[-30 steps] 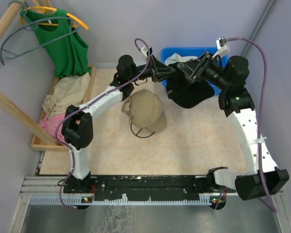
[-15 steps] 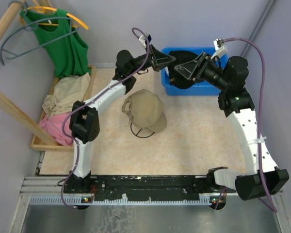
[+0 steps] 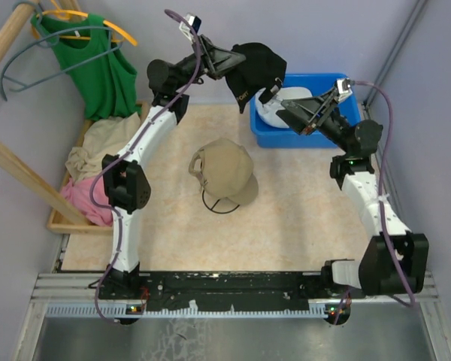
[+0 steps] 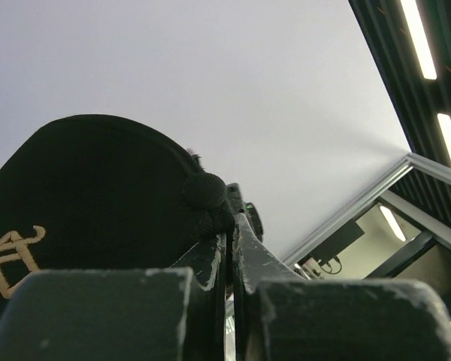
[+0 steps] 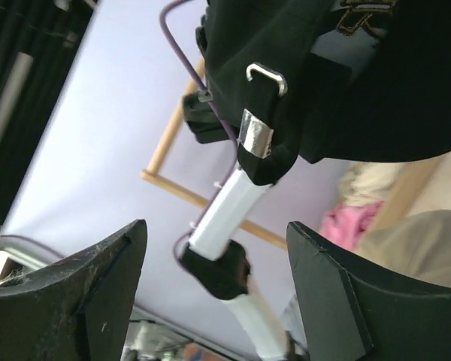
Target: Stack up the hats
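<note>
Top view, left to right: a green top (image 3: pixel 101 71) hangs on a hanger above a tray (image 3: pixel 60 222) of beige and pink cloth. The left gripper (image 3: pixel 237 64) is clamped on the black cap (image 3: pixel 259 68), held in the air beside the far wall and just left of the bin (image 3: pixel 316 139). A tan cap (image 3: pixel 224 171) lies mid-table (image 3: pixel 301 203), with a wire frame (image 3: pixel 222 204) showing at its near edge. A white cap (image 3: pixel 267 114) rests in the blue bin. The right gripper (image 3: pixel 289 116) is over the bin, beside the white cap.

Left wrist view: the fingers (image 4: pixel 210 263) pinch the black cap's (image 4: pixel 98 195) fabric, jaws nearly closed.

Right wrist view: the fingers (image 5: pixel 105 278) are spread wide, gripping nothing; the black cap (image 5: pixel 323 75) and its strap buckle (image 5: pixel 259 83) hang above them.
</note>
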`<state>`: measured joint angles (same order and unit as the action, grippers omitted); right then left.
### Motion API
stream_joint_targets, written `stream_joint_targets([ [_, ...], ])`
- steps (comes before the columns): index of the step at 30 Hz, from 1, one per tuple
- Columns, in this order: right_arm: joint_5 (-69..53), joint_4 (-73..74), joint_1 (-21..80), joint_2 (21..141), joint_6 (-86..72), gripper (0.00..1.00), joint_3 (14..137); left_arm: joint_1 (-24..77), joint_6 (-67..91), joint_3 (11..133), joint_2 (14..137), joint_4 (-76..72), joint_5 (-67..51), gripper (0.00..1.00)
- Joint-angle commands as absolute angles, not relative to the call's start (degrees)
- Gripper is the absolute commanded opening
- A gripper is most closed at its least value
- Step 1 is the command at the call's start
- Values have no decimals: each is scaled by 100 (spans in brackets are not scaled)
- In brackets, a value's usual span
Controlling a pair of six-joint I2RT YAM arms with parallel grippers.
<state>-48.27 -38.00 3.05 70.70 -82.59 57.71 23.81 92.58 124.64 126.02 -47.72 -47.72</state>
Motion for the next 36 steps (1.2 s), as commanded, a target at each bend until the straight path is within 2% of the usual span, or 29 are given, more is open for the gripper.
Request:
stream_joint_targets([
  [1,-4676,-8007,179,7577,-11460,76,5398,2312,9445,12695,12622,-5409,-5086,0],
  [4,-4276,-9159,179,8024,-12383,79,5038,2290,9601,12683,12569,-5593,-5132,0],
  [8,-4043,-9765,167,8459,-12765,78,4713,2293,9936,12691,12510,-5866,-5056,0],
  [15,-4318,-9595,40,8774,-11872,78,4741,2310,10507,12434,12219,-6064,-4669,0],
  [21,-4290,-9878,25,9402,-11148,78,5194,2471,10907,12148,11923,-6001,-4111,0],
  [27,-4415,-9442,-52,9982,-10264,77,5753,2638,11243,11903,11720,-6028,-3833,0],
  [36,-4187,-9630,-16,10511,-10312,77,6270,2804,11316,11468,11519,-6041,-3675,0],
])
